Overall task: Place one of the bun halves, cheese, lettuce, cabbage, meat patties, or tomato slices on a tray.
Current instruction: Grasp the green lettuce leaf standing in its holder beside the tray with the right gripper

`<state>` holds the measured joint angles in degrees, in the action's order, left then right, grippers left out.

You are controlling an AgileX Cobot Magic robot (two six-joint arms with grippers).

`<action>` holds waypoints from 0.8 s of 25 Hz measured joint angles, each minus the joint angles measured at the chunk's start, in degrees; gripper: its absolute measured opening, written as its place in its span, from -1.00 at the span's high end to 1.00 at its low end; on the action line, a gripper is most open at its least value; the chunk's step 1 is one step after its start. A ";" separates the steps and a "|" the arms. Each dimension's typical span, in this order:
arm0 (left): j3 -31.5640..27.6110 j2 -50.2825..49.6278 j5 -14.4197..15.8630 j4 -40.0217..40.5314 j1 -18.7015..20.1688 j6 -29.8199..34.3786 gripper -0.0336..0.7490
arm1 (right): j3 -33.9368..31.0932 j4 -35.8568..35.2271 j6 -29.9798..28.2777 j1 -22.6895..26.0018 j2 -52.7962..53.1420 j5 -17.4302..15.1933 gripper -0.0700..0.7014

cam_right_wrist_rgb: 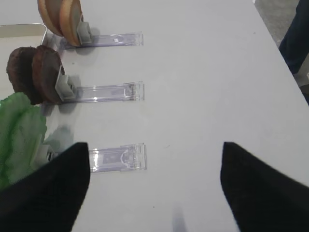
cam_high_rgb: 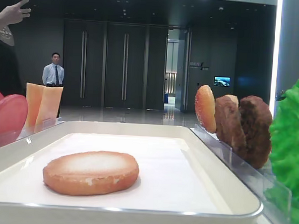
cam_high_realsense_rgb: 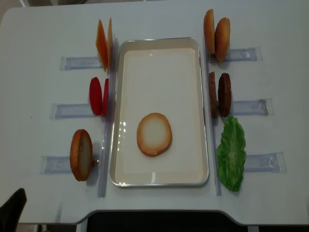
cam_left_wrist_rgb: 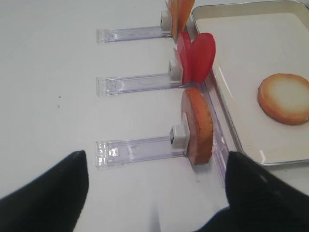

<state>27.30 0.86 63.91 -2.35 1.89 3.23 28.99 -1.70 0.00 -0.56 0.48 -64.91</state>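
Observation:
One bun half [cam_high_realsense_rgb: 154, 134] lies pale face up on the white tray [cam_high_realsense_rgb: 159, 72]. Left of the tray stand cheese [cam_high_realsense_rgb: 103, 44], tomato slices [cam_high_realsense_rgb: 98, 96] and another bun half [cam_high_realsense_rgb: 80, 154]. On the right stand two bun halves [cam_high_realsense_rgb: 217, 35], meat patties [cam_high_realsense_rgb: 220, 94] and the lettuce [cam_high_realsense_rgb: 231, 152] leaves. Cabbage is out of view. My left gripper [cam_left_wrist_rgb: 155, 153] hangs open over bare table near the standing bun half [cam_left_wrist_rgb: 197, 125], holding nothing. My right gripper [cam_right_wrist_rgb: 155, 144] is open and empty over the table beside the lettuce [cam_right_wrist_rgb: 19, 130].
Clear plastic holder rails [cam_high_realsense_rgb: 72, 63] run outward from each stack on both sides of the tray. The table's front edge [cam_high_realsense_rgb: 159, 212] is close below the tray. A person's leg [cam_right_wrist_rgb: 295, 38] shows past the table's right edge.

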 joint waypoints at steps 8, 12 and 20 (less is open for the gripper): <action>0.00 0.00 -0.02 0.00 0.00 0.00 -0.85 | 0.00 -0.71 0.00 0.00 0.00 0.00 -0.77; 0.00 0.00 -0.02 0.00 0.00 0.00 -0.85 | 0.00 -0.94 0.00 0.00 0.00 0.00 -0.89; 0.00 0.00 -0.02 0.00 0.00 -0.02 -0.85 | 0.00 -0.99 0.00 0.00 0.00 0.00 -0.79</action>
<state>27.30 0.86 63.90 -2.35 1.89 3.21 28.99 -2.69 0.00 -0.56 0.48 -64.91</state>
